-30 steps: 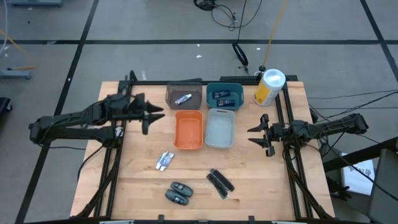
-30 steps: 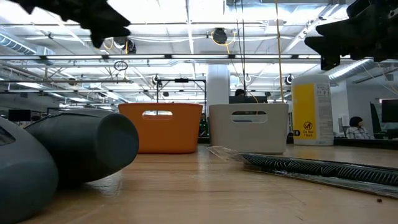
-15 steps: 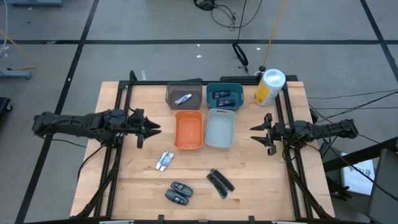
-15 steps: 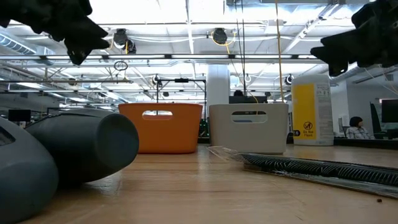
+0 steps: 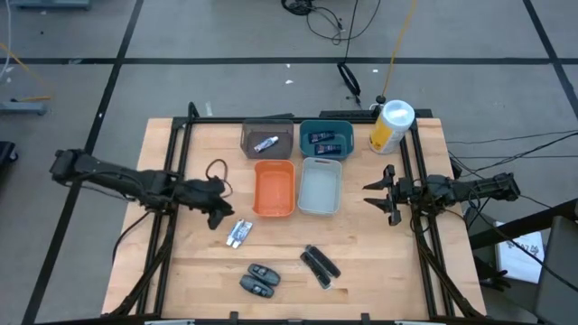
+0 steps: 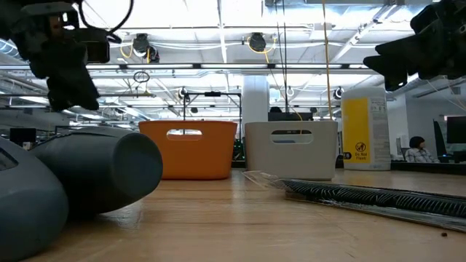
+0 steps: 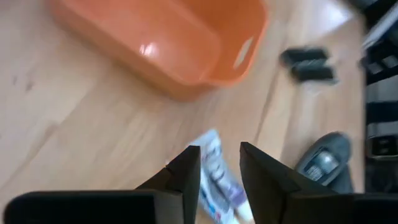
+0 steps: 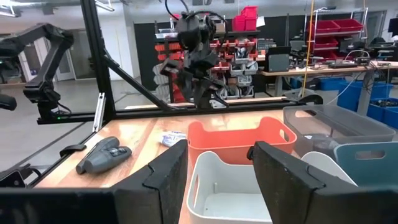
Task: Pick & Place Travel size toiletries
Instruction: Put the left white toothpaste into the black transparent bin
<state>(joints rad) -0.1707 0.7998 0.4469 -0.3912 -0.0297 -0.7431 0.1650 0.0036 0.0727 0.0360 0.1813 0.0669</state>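
Two silvery-white tubes lie flat on the table in front and to the left of the orange bin (image 5: 275, 188). They also show in the left wrist view (image 7: 217, 180). My left gripper (image 5: 218, 213) is open, tipped down just left of and above these tubes, touching nothing. Another silvery-white tube (image 5: 265, 143) lies in the grey bin (image 5: 268, 129). Two dark blue tubes (image 5: 325, 140) lie in the teal bin (image 5: 326, 125). Two dark grey ovals (image 5: 258, 280) and two slim black bars (image 5: 320, 265) lie near the front edge. My right gripper (image 5: 379, 196) is open and empty, right of the white bin (image 5: 319, 186).
The yellow-and-white canister (image 5: 391, 126) stands at the far right corner. The four bins sit in a block at the table's far middle. Black frame rails (image 5: 172, 208) run along the left and right sides. Bare wood lies between the bins and the items near the front.
My left gripper has swung from beside the grey bin toward the table's near edge and toward the silvery-white tubes, going lower and tipping its fingers down. Nothing on the table has moved.
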